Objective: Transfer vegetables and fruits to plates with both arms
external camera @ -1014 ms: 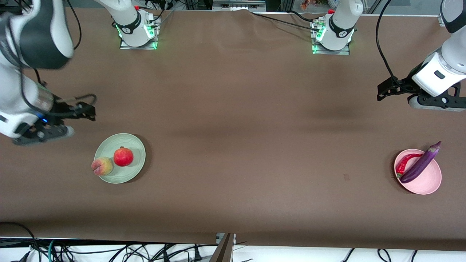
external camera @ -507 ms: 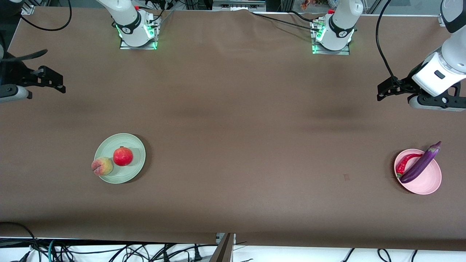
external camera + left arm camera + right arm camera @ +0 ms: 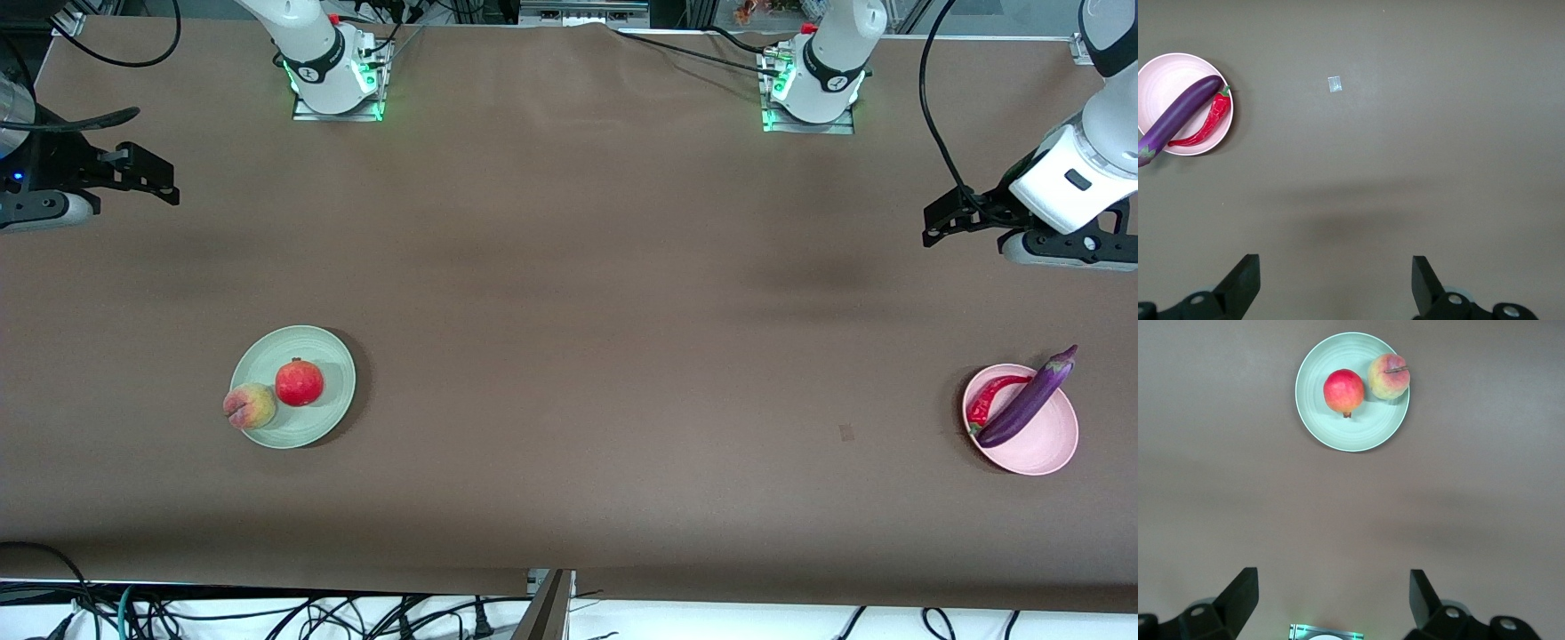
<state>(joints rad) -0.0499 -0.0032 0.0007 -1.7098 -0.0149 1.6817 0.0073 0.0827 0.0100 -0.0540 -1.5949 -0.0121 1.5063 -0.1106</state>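
The pale green plate [image 3: 320,418] holds the red pomegranate-like fruit [image 3: 299,382] and, at its rim, the peach [image 3: 250,406]. The right wrist view shows that plate [image 3: 1338,437], the fruit [image 3: 1343,392] and the peach [image 3: 1389,377]. The pink plate [image 3: 1045,444] holds the purple eggplant [image 3: 1027,400], which sticks out over the rim, and the red chili [image 3: 987,400]. The left wrist view shows that plate [image 3: 1168,77], the eggplant [image 3: 1178,117] and the chili [image 3: 1205,127]. My right gripper [image 3: 160,178] [image 3: 1333,600] is open and empty in the air at the right arm's end. My left gripper [image 3: 938,227] [image 3: 1335,283] is open and empty in the air at the left arm's end.
The brown table [image 3: 569,311] carries both arm bases [image 3: 333,76] [image 3: 813,84] along its edge farthest from the front camera. A small pale scrap [image 3: 1335,84] lies on the table near the pink plate. Cables [image 3: 267,613] hang below the table's near edge.
My right arm has risen and drawn back from beside the green plate toward its end of the table. The pomegranate-like fruit has shifted slightly on the plate. My left arm has barely moved.
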